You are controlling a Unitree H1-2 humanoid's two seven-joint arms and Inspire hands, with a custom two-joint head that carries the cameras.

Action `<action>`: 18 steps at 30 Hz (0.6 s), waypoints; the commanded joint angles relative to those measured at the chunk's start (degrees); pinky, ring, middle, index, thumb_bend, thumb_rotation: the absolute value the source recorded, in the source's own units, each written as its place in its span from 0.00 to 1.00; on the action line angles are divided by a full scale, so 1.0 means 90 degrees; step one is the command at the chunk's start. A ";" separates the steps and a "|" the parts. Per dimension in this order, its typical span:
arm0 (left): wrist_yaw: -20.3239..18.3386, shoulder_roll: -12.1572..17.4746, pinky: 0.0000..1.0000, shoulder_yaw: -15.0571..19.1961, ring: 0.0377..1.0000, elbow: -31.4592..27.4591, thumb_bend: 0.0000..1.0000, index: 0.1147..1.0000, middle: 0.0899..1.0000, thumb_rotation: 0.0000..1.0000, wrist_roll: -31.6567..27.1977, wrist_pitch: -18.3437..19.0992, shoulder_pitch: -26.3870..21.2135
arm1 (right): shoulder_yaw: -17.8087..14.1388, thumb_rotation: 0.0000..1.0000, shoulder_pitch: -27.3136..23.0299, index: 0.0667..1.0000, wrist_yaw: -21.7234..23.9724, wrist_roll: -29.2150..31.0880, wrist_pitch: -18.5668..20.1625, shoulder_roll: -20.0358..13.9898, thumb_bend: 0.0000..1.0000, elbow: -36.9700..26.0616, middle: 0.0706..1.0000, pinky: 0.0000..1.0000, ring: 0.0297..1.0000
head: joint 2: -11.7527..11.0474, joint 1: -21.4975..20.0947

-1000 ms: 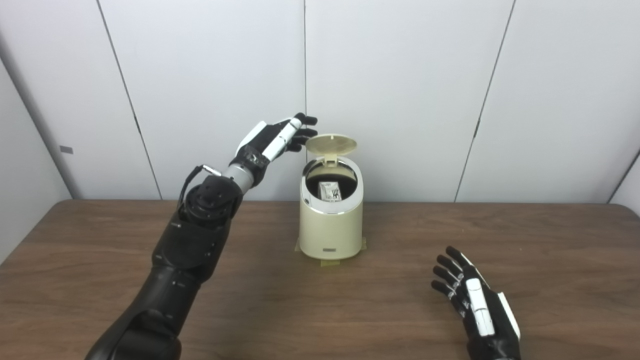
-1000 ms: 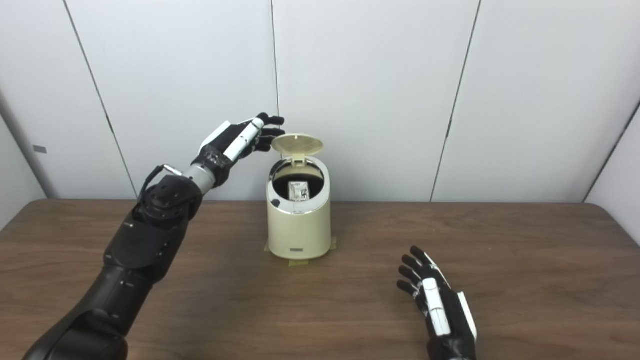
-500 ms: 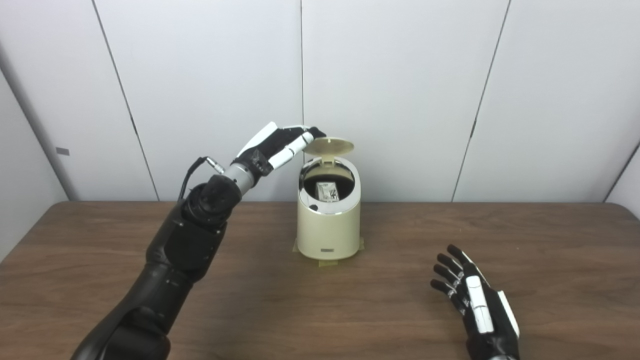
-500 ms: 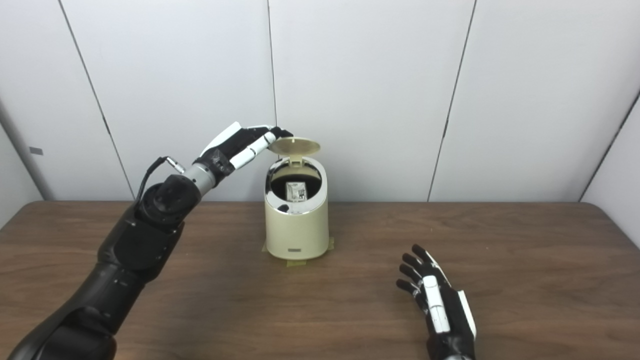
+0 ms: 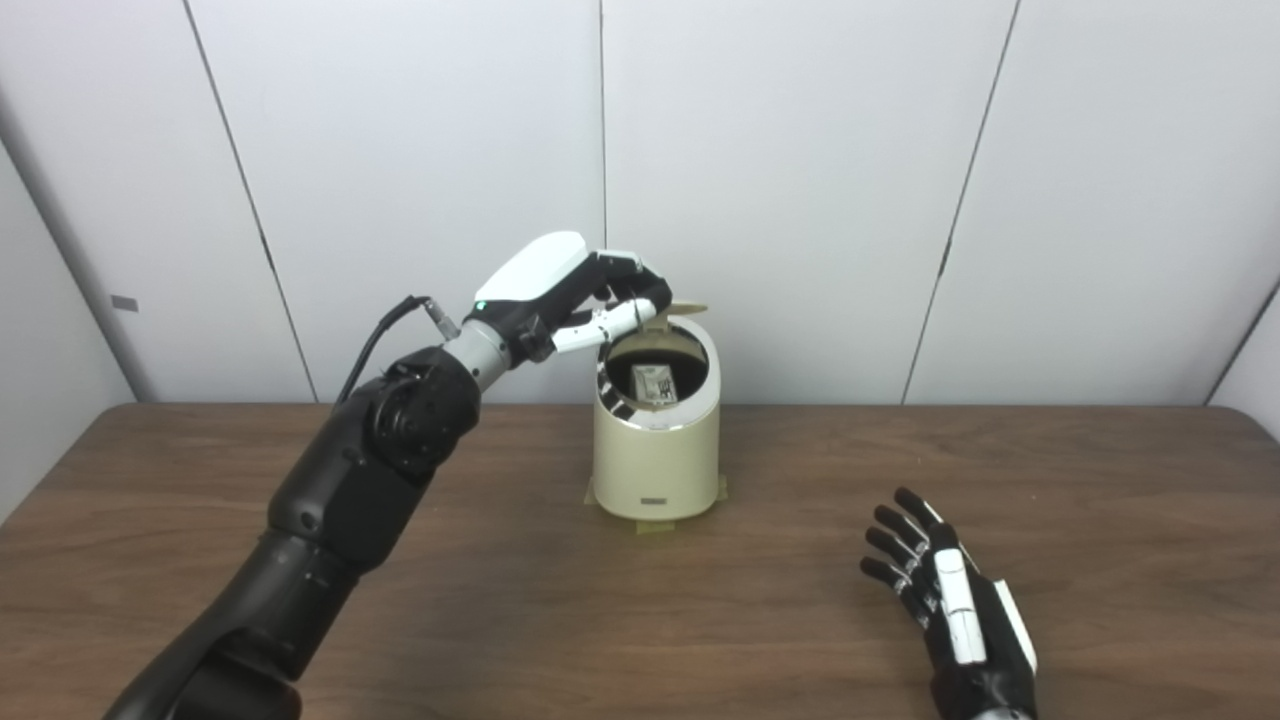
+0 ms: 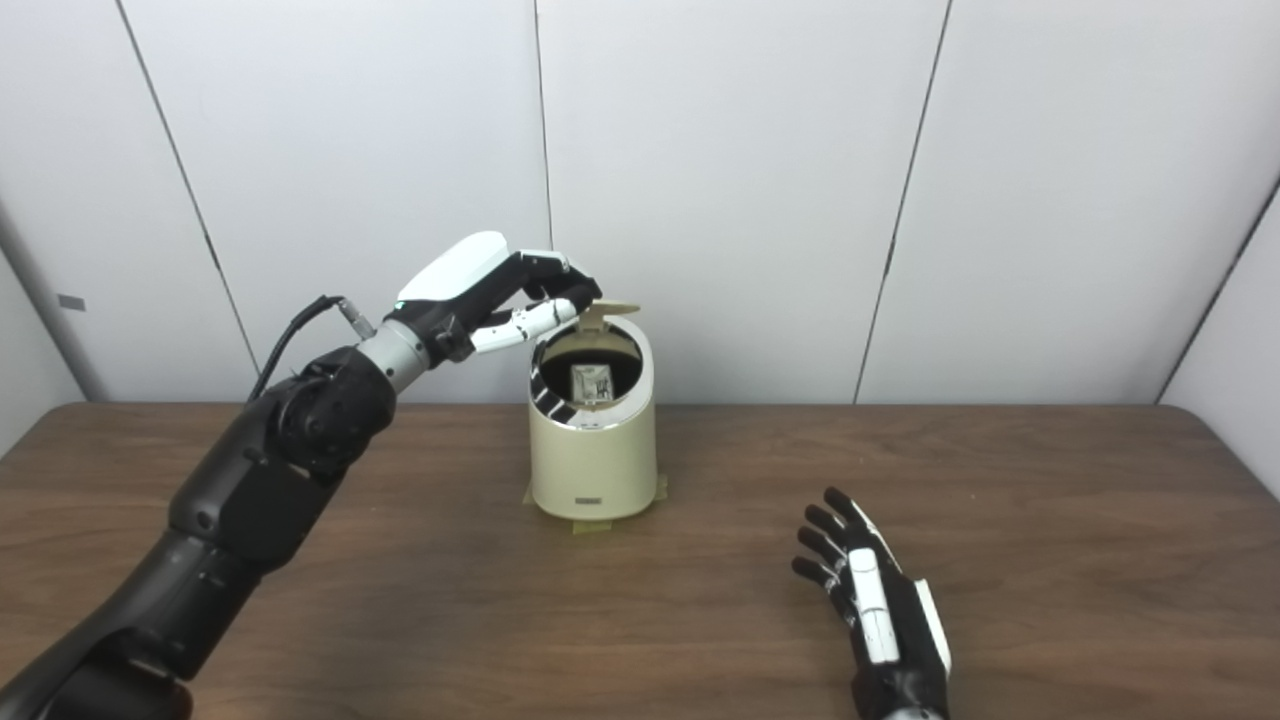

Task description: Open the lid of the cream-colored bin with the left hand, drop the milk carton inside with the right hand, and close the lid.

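Note:
The cream-colored bin (image 5: pixel 655 455) stands mid-table near the back wall. Its lid (image 5: pixel 688 310) is tipped partway down, with only its right edge showing past my fingers. Inside the dark opening lies the milk carton (image 5: pixel 654 385), white with dark print. My left hand (image 5: pixel 575 295) hovers palm down over the bin's back-left rim, fingers curled onto the lid's top. My right hand (image 5: pixel 955 605) rests low at the front right of the table, open, fingers spread, holding nothing.
The brown wooden table (image 5: pixel 900 460) spreads wide on all sides of the bin. Yellowish tape (image 5: pixel 655 525) marks the bin's base. White wall panels stand close behind the bin.
My left hand swung from beside the raised lid to on top of it and turned palm down. The lid has tilted down from nearly upright. The right hand stayed still.

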 commanded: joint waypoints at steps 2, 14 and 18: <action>0.0098 0.0290 0.76 -0.0164 0.72 -0.0409 0.47 0.67 0.69 1.00 0.0546 -0.0221 -0.0259 | -0.0001 0.88 -0.0024 0.87 -0.0001 0.0110 0.0077 0.0124 0.50 0.0293 0.83 0.75 0.82 | 0.0008 0.0004; -0.0004 0.0462 0.82 -0.0564 0.74 -0.0712 0.47 0.68 0.70 0.99 0.1472 -0.0488 -0.0060 | -0.0041 0.88 -0.0027 0.87 -0.0003 0.0099 0.0083 0.0109 0.49 0.0302 0.83 0.74 0.82 | 0.0021 -0.0041; -0.0110 0.0460 0.81 -0.0612 0.74 -0.0784 0.45 0.68 0.70 0.92 0.1471 -0.0572 0.0064 | -0.0067 0.89 -0.0021 0.87 -0.0035 0.0074 0.0075 0.0096 0.48 0.0275 0.83 0.74 0.83 | 0.0050 -0.0042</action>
